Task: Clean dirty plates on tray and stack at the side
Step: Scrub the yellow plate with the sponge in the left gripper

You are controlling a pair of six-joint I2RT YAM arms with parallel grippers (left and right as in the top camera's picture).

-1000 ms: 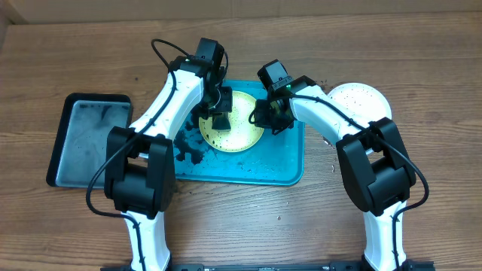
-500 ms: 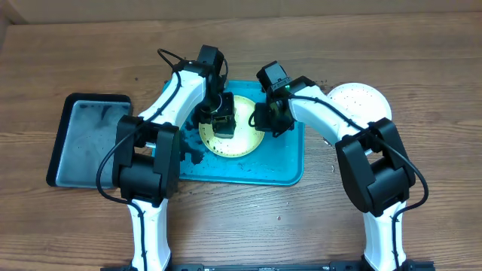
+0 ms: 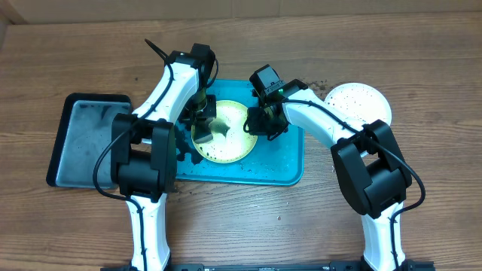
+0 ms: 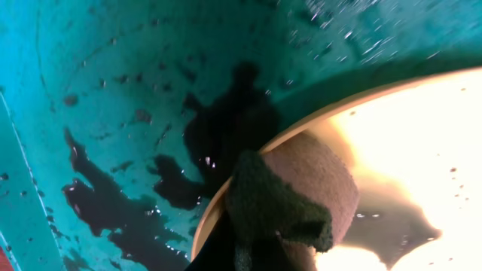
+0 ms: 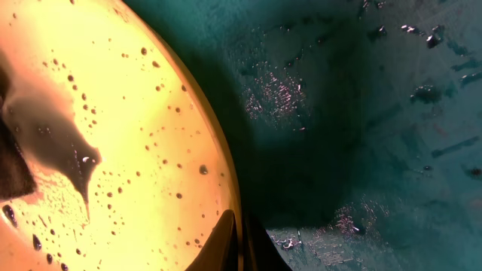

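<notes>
Wooden surface (image 3: 241, 226): yellow-green plate (image 3: 230, 139) being scrubbed on the blue tray (image 3: 280, 167).
A black tray (image 3: 83, 139) lies well left of the left gripper (image 3: 202, 129), which is clamped on a sponge (image 4: 309, 188) pressed to the plate's face. The right gripper (image 3: 256, 123) pinches the rim, likely to steady it. Further right, a white plate (image 3: 363, 102) lies off the tray.

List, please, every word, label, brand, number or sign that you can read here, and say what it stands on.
None: no text is readable in any view.
The yellow-green plate, white plate, teal tray, black tray and sponge show no lettering; the marks on the plates are dark specks, not characters.
</notes>
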